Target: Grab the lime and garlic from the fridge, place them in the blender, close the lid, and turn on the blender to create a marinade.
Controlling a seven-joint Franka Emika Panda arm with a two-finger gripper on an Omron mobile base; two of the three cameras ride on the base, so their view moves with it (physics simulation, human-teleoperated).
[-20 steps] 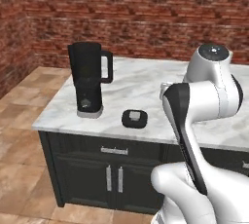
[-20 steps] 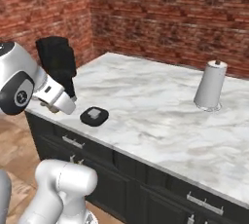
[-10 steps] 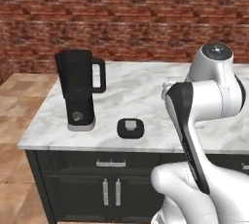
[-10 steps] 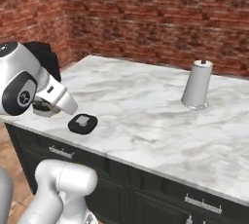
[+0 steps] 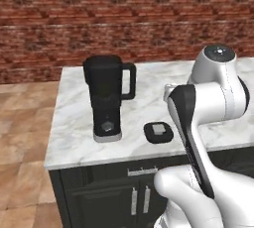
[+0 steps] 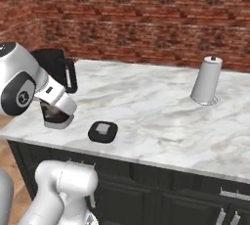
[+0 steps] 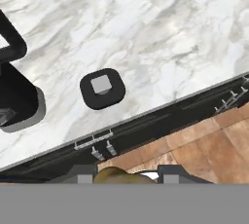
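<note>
Tool (image 7: pixel 127 175): pinching garlic (image 7: pixel 116 174), held above floor before worktop (image 5: pixel 74 133). Blender (image 5: pixel 105 95): on worktop, jug open; lid (image 5: pixel 158 132) lying just beside. Risk: garlic slipping, or clipping jug rim on approach.

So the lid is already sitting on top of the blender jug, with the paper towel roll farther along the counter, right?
Not quite. The lid lies flat on the marble counter beside the blender, whose jug is open, as the left base view shows. The paper towel roll does stand farther along.

No legible text or labels, seemingly.
</note>
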